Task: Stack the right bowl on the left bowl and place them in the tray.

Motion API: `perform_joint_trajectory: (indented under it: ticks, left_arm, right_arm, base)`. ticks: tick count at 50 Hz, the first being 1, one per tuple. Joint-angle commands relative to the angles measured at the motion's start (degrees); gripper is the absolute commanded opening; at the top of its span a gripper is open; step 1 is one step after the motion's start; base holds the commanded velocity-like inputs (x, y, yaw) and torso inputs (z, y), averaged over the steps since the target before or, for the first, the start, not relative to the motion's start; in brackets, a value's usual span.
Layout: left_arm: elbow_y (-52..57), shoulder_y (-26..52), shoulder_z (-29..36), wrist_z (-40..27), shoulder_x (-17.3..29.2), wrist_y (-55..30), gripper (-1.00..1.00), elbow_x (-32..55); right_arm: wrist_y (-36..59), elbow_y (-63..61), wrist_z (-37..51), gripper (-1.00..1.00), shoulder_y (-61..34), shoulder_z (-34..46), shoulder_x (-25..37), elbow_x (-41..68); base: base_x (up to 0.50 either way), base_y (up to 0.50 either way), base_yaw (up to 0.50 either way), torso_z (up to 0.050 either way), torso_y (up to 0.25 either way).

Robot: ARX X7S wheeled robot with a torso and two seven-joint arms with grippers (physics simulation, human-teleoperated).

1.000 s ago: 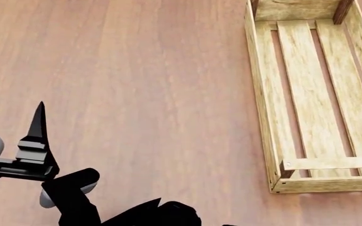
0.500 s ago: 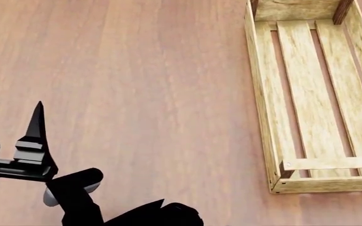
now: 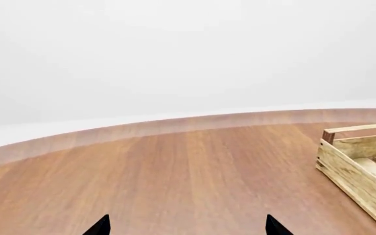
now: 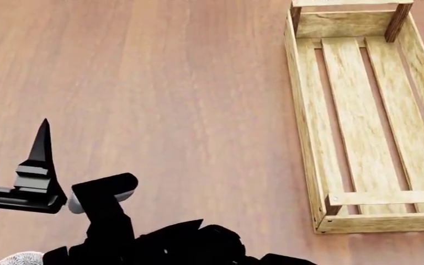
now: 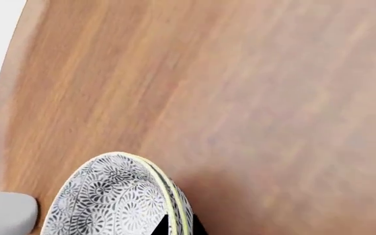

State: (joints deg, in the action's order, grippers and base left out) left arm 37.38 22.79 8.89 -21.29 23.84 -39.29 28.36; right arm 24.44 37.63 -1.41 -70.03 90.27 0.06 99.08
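The tray (image 4: 311, 165), a long light-wood crate with a slatted bottom, low plank sides and darker corner posts, lies flat at the counter's right. A bowl (image 5: 119, 200) with grey floral print and a yellowish rim is tilted on edge.

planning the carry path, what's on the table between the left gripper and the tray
Nothing: in the head view, only bare wood tabletop lies between the left gripper and the tray. The left wrist view shows the same bare stretch.
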Motion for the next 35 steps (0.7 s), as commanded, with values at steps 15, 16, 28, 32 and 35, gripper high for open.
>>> perform_joint_trajectory:
  ticks: [15,16,28,32,35]
  left_arm:
    - [-0.99,-0.04,0.24,0.00,0.32,0.78,1.00,-0.02]
    - [-0.99,-0.03,0.24,-0.01,0.33,0.81,1.00,-0.02]
    - [-0.81,-0.17,0.25,-0.19,0.64,0.93,1.00,0.04]
    - [-0.97,-0.26,0.56,-0.18,0.56,1.18,1.00,-0.12]
    - [-0.91,-0.22,0.60,-0.23,0.63,1.09,1.00,-0.04]
  right_arm:
    - [-0.67,23.84,-3.40,-1.00,-15.34,-4.65,-0.03,9.40]
    - [-1.04,24.21,-3.56,-1.00,-15.50,-4.15,-0.03,9.77]
    - [1.27,36.43,-4.37,-1.00,-23.70,-1.88,-0.02,17.08]
    - [1.30,37.31,-2.52,-1.00,-26.02,-1.20,1.89,20.85]
    - [0.93,37.32,-1.86,-1.00,-26.81,0.39,3.28,24.10]
  base:
    - [0.00,0.00,0.00,0.000,0.000]
    - [0.00,0.00,0.00,0.000,0.000]
    - [0.00,0.00,0.00,0.000,0.000]
    - [0.00,0.00,0.00,0.000,0.000]
    - [0.00,0.00,0.00,0.000,0.000]
